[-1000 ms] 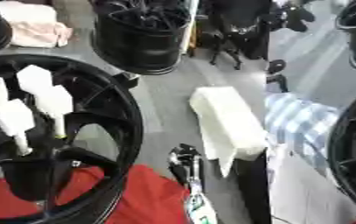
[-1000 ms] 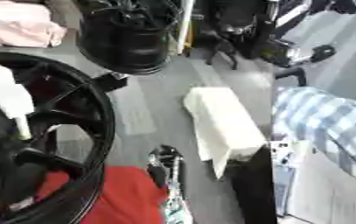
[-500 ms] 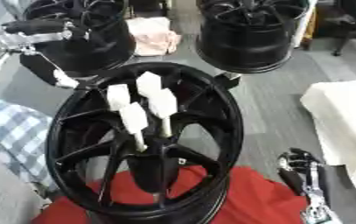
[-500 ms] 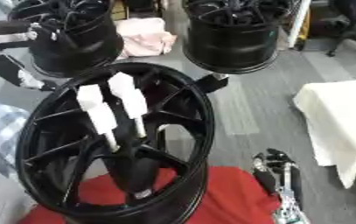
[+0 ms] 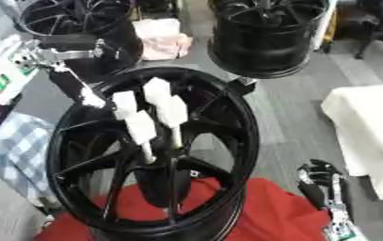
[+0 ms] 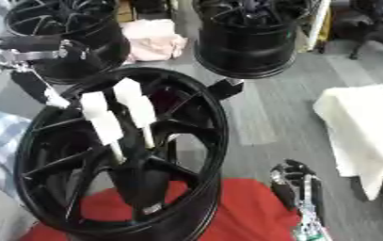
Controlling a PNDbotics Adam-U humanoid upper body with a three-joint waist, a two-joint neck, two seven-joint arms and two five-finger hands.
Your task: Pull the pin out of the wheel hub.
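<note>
Wheel [image 5: 227,141] lying flat on the red cloth [image 5: 268,212], centre-left of frame, open face toward camera. Hub [image 5: 163,167] low in the middle, spokes fanning out from it. Cluster of pins [image 5: 174,112] sticking up and out of the hub: white blocky heads on thin shafts, heads packed just beside each other above the hub.

Right hand [image 5: 319,181] at lower right, well apart from the wheel, fingers relaxed and apart, holding nothing. Left arm [image 5: 62,49] in from upper left, a thin dark link running down toward the rim's upper left edge; its hand not made out, so can't tell whether apart or clamped.

Handling, as judgement:
- Pins likely light and stiff; thin shaft probably the weak point, so no side load.
- Best hold: pinch on a white head, flat sides, not the shaft.
- Pull straight along the shaft axis, away from the hub.
- Crowded heads: take an outer one first.
- Wheel heavy and lying flat on cloth; shouldn't roll under the pull, so little need to brace the rim.
</note>
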